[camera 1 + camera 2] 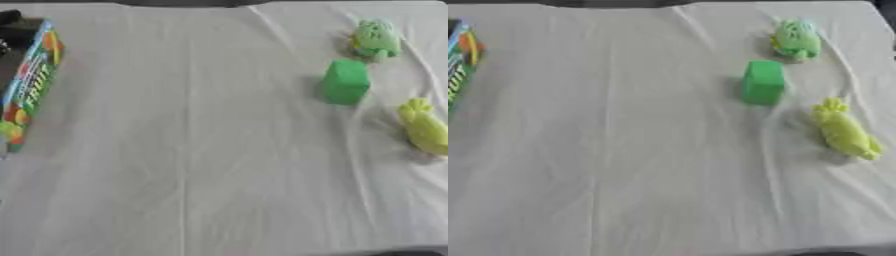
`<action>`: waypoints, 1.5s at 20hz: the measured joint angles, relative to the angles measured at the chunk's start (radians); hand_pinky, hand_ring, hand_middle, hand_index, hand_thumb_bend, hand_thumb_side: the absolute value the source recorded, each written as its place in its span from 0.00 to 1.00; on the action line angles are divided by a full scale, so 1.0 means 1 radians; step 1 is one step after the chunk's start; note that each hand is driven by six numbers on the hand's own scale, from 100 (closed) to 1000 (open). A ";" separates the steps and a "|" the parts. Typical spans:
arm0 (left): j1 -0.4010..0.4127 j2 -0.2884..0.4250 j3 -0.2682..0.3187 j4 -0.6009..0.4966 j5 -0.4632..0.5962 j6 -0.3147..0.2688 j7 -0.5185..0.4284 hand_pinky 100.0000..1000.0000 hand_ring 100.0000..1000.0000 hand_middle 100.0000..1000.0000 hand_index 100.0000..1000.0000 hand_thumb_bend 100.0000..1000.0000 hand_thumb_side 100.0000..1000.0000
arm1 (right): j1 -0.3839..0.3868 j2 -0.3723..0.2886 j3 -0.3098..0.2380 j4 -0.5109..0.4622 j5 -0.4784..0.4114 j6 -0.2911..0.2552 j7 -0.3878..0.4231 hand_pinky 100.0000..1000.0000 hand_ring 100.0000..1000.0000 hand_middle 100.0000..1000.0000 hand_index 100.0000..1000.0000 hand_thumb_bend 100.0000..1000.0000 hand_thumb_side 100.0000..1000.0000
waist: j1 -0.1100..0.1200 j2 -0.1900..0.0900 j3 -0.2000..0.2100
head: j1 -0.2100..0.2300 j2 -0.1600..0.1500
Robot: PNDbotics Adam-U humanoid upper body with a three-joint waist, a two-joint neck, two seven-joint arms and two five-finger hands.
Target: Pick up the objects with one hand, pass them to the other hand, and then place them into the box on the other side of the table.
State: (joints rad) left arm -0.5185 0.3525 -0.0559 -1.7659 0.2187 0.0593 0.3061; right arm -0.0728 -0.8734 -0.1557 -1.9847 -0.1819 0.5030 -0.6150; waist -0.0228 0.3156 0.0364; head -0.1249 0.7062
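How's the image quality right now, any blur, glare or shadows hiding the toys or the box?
Left eye view: soft all over, box lettering smeared, no glare. Right eye view: equally soft; green block and yellow toy cast only faint shadows; box cut by the left edge.

Colourful box [31, 80] at left edge; green block [346, 81] between two soft toys at right.

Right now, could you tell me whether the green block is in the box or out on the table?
Out: the green block sits on the white cloth at the right, far from the box at the left edge.
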 measured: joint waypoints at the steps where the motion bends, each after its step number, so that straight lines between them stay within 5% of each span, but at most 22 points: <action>1: 0.000 0.000 0.000 0.001 0.000 0.000 0.000 0.56 0.71 0.77 0.74 0.11 0.77 | 0.003 -0.020 0.017 0.000 -0.018 0.005 0.005 0.70 0.75 0.82 0.87 0.18 0.37 | -0.001 0.000 0.000 | 0.000 0.000; 14: 0.001 0.008 -0.003 0.003 -0.001 0.003 -0.004 0.57 0.71 0.77 0.74 0.11 0.78 | 0.019 -0.249 0.225 -0.001 -0.254 0.039 0.039 0.75 0.79 0.84 0.88 0.26 0.40 | -0.010 0.000 0.007 | -0.005 -0.006; 30: 0.001 0.009 -0.011 0.004 -0.001 0.007 -0.011 0.57 0.71 0.77 0.74 0.11 0.78 | -0.036 -0.289 0.367 -0.003 -0.386 0.030 0.030 0.78 0.80 0.85 0.88 0.30 0.40 | -0.015 0.000 0.014 | -0.026 -0.015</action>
State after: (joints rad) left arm -0.5179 0.3611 -0.0673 -1.7623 0.2177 0.0663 0.2953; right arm -0.1091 -1.1629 0.2117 -1.9874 -0.5681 0.5329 -0.5852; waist -0.0381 0.3155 0.0501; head -0.1512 0.6911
